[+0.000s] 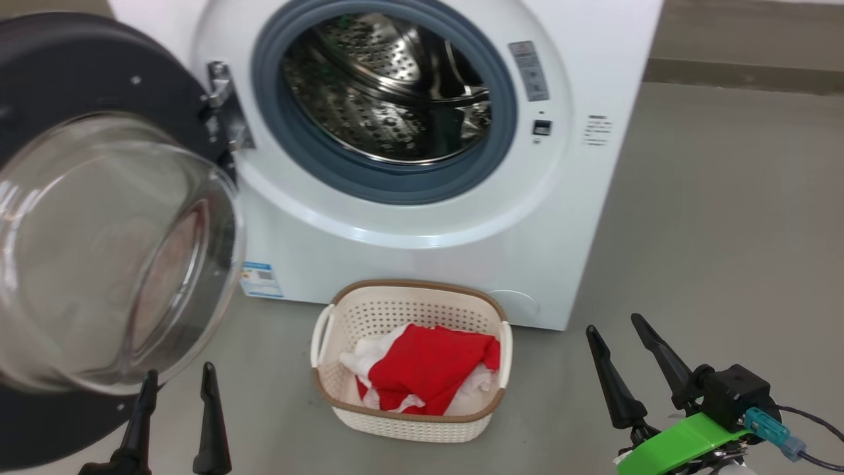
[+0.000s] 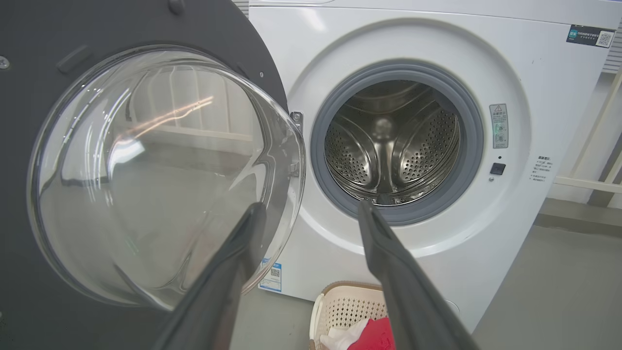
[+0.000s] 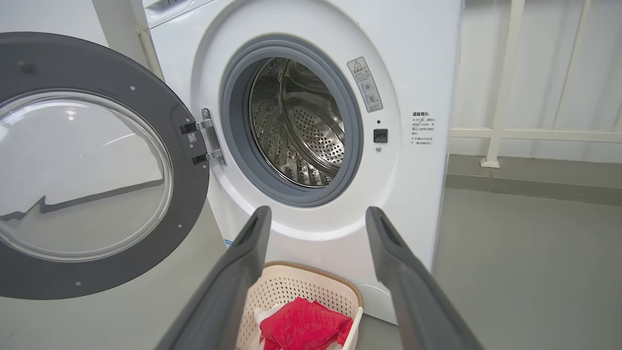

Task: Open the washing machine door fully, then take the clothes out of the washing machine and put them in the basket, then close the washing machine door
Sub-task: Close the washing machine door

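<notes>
The white washing machine (image 1: 422,244) stands with its door (image 1: 99,251) swung wide to the left, the glass bowl bulging toward me. Its steel drum (image 1: 389,86) looks bare inside. On the floor before the machine sits the cream basket (image 1: 409,422), holding the red and white clothes (image 1: 428,373). Low at the left my left gripper (image 1: 178,382) is open with nothing between its fingers, just under the door's glass. My right gripper (image 1: 623,330) is open too, empty, to the right of the basket. Basket (image 3: 340,296), clothes (image 3: 303,325) and door (image 2: 146,170) also appear in the wrist views.
Grey floor (image 1: 725,231) spreads to the right of the machine. A white railing (image 3: 500,131) runs along the wall behind, on the right. The open door fills the space at the left.
</notes>
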Motion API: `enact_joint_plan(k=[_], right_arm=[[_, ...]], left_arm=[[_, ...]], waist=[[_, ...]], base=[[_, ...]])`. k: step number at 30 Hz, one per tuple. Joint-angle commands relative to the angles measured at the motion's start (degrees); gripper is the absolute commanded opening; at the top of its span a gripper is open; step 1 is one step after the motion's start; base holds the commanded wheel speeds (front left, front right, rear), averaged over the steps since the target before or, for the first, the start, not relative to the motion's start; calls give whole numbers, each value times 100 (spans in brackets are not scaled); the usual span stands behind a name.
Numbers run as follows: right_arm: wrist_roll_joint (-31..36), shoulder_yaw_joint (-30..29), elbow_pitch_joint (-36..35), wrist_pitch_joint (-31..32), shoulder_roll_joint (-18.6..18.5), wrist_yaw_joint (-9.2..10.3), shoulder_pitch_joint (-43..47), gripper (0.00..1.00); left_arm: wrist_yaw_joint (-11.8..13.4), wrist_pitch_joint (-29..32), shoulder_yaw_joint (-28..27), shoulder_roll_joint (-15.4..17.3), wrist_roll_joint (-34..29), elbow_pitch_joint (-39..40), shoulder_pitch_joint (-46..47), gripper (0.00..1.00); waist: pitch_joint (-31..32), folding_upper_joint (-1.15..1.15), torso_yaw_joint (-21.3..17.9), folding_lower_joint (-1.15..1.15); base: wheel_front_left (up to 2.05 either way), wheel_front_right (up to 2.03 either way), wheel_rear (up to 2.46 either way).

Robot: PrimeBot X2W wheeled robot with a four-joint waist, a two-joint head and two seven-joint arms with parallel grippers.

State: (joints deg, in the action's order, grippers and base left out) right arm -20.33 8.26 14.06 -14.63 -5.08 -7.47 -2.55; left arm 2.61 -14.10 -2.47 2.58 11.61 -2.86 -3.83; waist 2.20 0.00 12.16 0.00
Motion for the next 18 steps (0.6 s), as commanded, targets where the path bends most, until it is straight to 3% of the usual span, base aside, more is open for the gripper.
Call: enact_joint_plan(k=[1,18], right_arm=[[-41,140,-161,-37,-56,-2,-102,100],[-68,251,-207,-37,42,-2,-70,100]], left_arm=[[79,20,-155,52,-78,216,85,100],[233,225,-128,190,-160,635,-67,100]], waist=[[46,0,399,0],[157,0,1426,0]], base=[[0,0,0],[0,0,0]])
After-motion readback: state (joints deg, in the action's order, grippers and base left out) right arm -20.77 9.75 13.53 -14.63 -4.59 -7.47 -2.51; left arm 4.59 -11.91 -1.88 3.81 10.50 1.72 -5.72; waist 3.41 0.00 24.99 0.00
